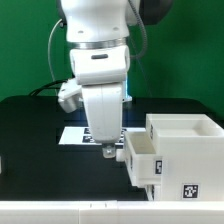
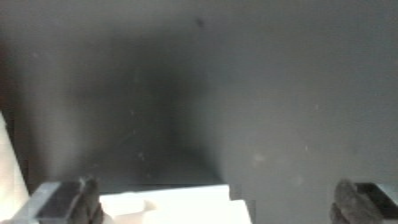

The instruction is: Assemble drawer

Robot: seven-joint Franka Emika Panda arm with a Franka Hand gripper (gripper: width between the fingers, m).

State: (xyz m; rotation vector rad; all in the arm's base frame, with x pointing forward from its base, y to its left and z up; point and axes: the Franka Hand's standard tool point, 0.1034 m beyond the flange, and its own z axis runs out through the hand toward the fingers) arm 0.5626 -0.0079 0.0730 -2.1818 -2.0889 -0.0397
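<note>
Nearest the exterior camera, toward its right, the white drawer (image 1: 152,160) sticks partway out of the white box (image 1: 185,150), the box resting on the black surface (image 1: 30,125). The drawer's open tray faces up, and the box carries a marker tag on its front face (low, near the middle).

Just beside the drawer, on the exterior view's left of it, the gripper (image 1: 109,152) hangs low over the surface at the end of the white arm (image 1: 100,60). Its tips sit close to the drawer's near corner; whether they touch it cannot be told from this angle.

The wrist view shows the jaws spread wide, one dark finger (image 2: 61,203) at each side of the frame, with nothing between them but the surface and a white corner (image 2: 169,205), apparently the drawer's.

Behind the gripper lies the marker board (image 1: 72,135), flat on the surface and partly hidden by the arm.
</note>
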